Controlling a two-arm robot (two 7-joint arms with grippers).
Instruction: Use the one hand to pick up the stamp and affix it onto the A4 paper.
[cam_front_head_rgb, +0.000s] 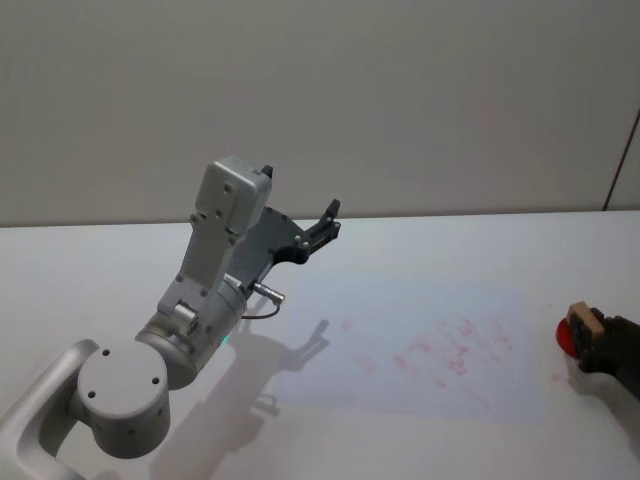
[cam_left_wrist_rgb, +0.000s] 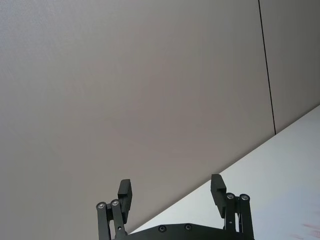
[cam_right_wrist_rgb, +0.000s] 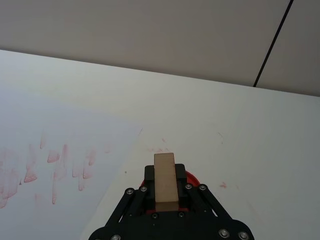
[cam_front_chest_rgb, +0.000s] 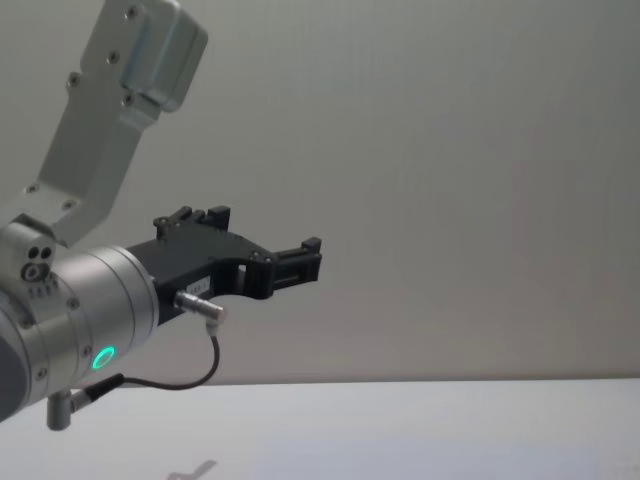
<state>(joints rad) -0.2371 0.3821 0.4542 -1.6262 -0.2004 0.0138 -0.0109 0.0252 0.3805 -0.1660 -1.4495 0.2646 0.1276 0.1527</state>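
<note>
– Stamp, where?
– In the right claw (cam_right_wrist_rgb: 164, 172), at the rt edge of the worktop (cam_front_head_rgb: 450, 250). The stamp (cam_right_wrist_rgb: 164, 181) is pinched btwn the two fingers and sticks out past the tips.
– Over what?
– A red pad (cam_front_head_rgb: 565, 336), right under it. Touching or not, can't tell.
– And the A4 paper (cam_front_head_rgb: 420, 340)?
– Just beside the pad, on the robot's left, w/ red smears on it. The stamp's off the sheet.
– Other arm?
– The left claw (cam_left_wrist_rgb: 170, 192) is farther back, raised, fingers spread, pointing at the wall (cam_left_wrist_rgb: 125, 75).
</note>
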